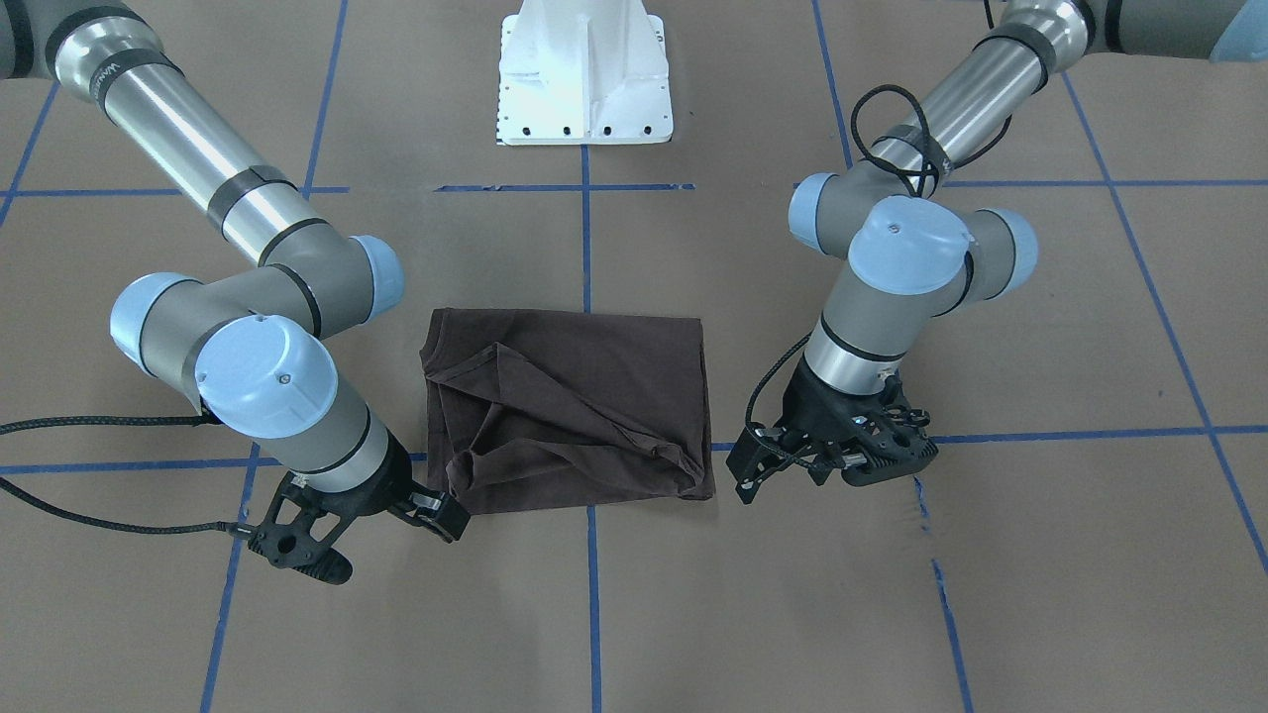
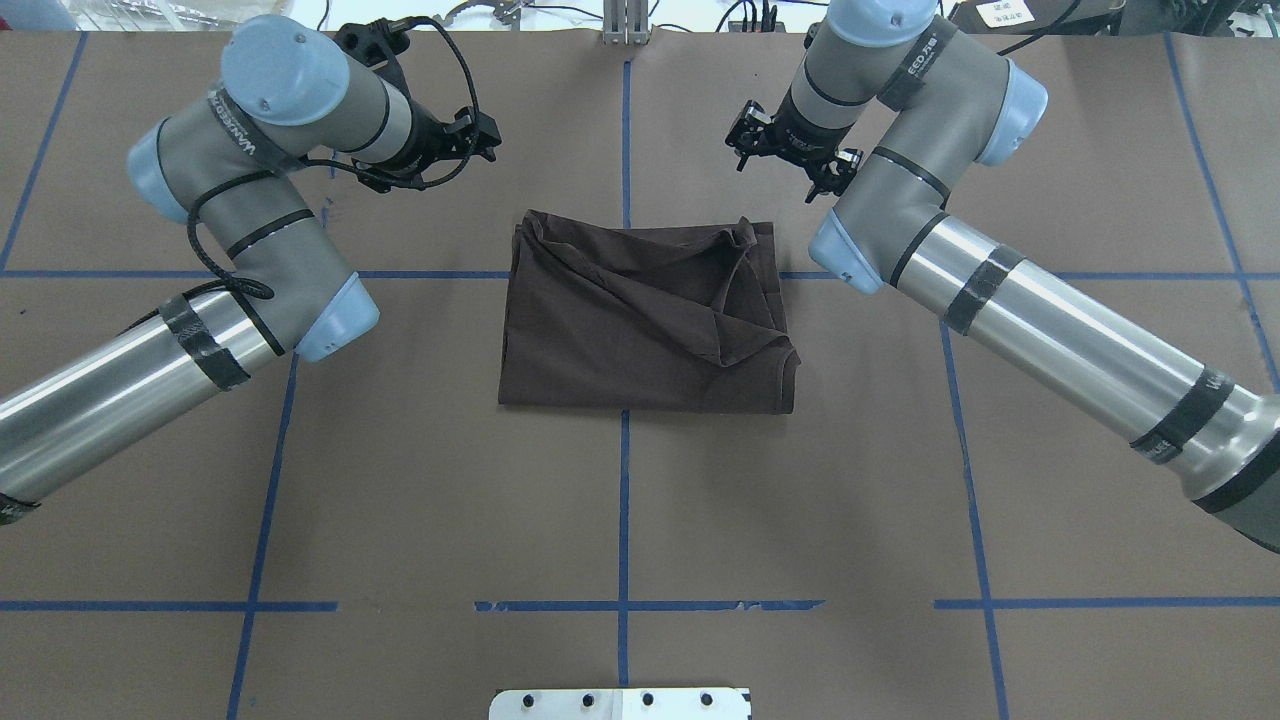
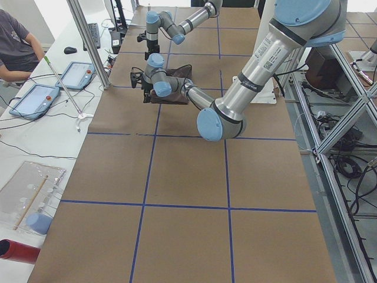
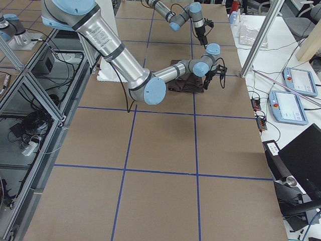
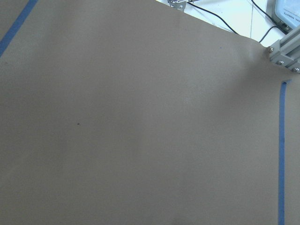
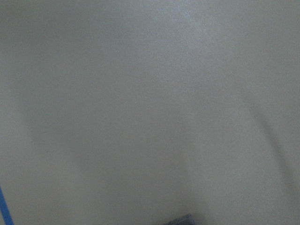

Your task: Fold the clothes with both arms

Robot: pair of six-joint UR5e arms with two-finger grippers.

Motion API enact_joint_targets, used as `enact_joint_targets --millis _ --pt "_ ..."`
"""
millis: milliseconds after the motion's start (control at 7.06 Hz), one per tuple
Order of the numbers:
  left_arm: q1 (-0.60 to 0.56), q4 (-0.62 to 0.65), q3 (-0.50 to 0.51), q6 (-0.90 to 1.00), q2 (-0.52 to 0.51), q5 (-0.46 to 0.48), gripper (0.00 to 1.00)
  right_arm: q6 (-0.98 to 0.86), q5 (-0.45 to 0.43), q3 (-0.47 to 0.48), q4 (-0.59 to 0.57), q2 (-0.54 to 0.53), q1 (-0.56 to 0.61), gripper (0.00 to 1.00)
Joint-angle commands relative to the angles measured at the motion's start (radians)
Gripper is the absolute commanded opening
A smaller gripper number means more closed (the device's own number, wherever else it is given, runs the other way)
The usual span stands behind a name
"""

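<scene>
We log the shirt (image 1: 575, 406) folded and rumpled, mid table (image 1: 892, 614). Left gripper (image 1: 882, 463) and right gripper (image 1: 307, 553) flank it, off the cloth; both are fully open.

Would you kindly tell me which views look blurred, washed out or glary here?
Right wrist view: soft, washed-out, the table featureless. Left wrist view: sharper, blown-out white beyond the table edge. Front-facing view: glare on the white pedestal. Overhead view: T-shirt folds legible.
</scene>
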Motion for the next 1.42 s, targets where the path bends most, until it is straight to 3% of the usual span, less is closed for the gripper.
enact_joint_targets --millis 0,425,708,849,991,1274 --pt "-0.049 0.018 -0.166 0.109 0.149 -0.064 1.00 -0.091 -0.085 0.160 -0.133 -0.010 -0.058 1.00" --pt "-0.081 0.180 -0.259 0.198 0.164 -0.059 1.00 -0.314 -0.309 0.391 -0.338 -0.057 -0.242 0.99" --pt "-0.089 0.182 -0.256 0.199 0.167 -0.059 1.00 -0.391 -0.476 0.481 -0.341 -0.156 -0.373 0.84" --pt "-0.092 0.182 -0.258 0.198 0.168 -0.061 1.00 -0.414 -0.548 0.480 -0.342 -0.172 -0.416 0.75" --pt "-0.090 0.180 -0.256 0.198 0.179 -0.062 1.00 -0.449 -0.585 0.479 -0.345 -0.178 -0.439 0.69" --pt "-0.092 0.180 -0.258 0.198 0.179 -0.064 1.00 -0.462 -0.578 0.486 -0.344 -0.171 -0.441 0.55"
